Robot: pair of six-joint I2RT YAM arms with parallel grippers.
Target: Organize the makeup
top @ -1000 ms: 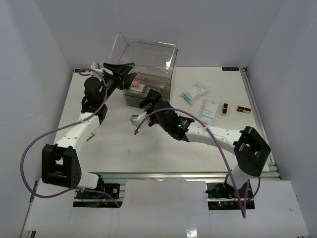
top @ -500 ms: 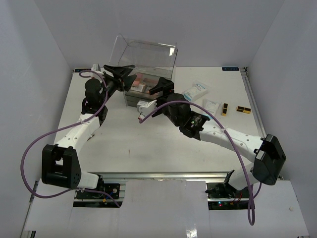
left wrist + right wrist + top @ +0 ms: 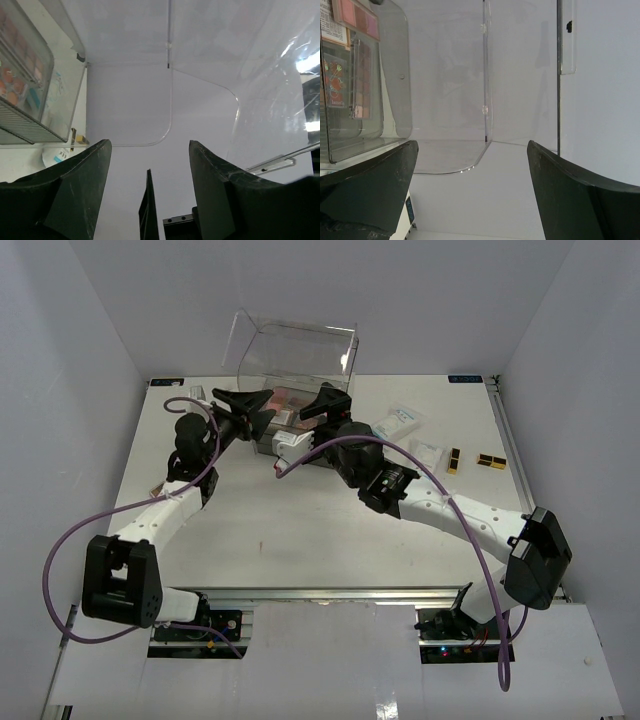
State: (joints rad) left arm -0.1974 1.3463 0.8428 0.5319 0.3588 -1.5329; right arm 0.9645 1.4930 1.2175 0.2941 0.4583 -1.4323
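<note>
Jaws wide and empty, left gripper [image 3: 258, 412] and right gripper [image 3: 318, 408] flank the box [image 3: 300, 345] at upper centre; packets [image 3: 398, 422] and palettes [image 3: 490, 461] lie at right, so approach one flat, from above.

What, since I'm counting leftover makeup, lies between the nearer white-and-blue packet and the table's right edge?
In the top view, two dark-and-gold things: a narrow piece beside the packet and a wider piece further right.

A white table [image 3: 300, 540] was seen. On it were set a clear box [image 3: 298, 352], a packet [image 3: 397, 422], a second packet [image 3: 428, 452] and two small gold palettes [image 3: 489, 460].
</note>
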